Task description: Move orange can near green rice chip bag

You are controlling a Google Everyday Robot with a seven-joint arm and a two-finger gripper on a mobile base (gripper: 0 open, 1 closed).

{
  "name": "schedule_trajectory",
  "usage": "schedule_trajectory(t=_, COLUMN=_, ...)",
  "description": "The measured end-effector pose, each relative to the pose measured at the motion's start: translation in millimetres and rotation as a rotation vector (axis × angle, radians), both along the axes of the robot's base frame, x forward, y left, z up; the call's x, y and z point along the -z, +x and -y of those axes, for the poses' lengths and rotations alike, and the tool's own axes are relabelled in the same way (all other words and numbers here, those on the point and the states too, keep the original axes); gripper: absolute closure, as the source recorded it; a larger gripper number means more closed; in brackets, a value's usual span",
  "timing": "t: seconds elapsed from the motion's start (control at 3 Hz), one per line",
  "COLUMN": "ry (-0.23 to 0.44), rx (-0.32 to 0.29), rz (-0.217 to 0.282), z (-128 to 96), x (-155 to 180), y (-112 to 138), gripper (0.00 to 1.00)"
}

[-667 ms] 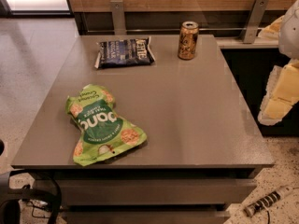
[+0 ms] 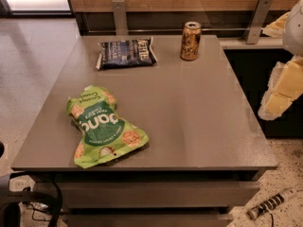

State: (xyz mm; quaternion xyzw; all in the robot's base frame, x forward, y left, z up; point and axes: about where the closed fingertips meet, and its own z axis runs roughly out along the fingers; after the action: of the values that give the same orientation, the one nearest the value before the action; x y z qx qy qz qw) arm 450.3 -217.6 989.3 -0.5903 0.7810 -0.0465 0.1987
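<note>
The orange can (image 2: 191, 41) stands upright at the far side of the grey table (image 2: 199, 126), right of centre. The green rice chip bag (image 2: 104, 126) lies flat near the table's front left corner, far from the can. My gripper (image 2: 283, 88) shows as pale yellow and white parts at the right edge of the camera view. It is beyond the table's right side, well apart from the can and the bag.
A dark blue chip bag (image 2: 126, 53) lies at the far left of the table, left of the can. A wooden wall with metal brackets (image 2: 119, 16) runs behind the table. Cables (image 2: 33, 197) and a power strip (image 2: 270, 205) lie on the floor.
</note>
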Motion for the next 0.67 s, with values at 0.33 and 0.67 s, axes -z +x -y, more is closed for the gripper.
schedule_trajectory(t=0.33, ry=0.169, rx=0.128, rz=0.077, z=14.9, x=14.9, y=20.9, gripper=0.00)
schedule_trajectory(t=0.67, ry=0.364, rx=0.203, rz=0.139, z=15.2, x=30.8, y=43.3, gripper=0.00)
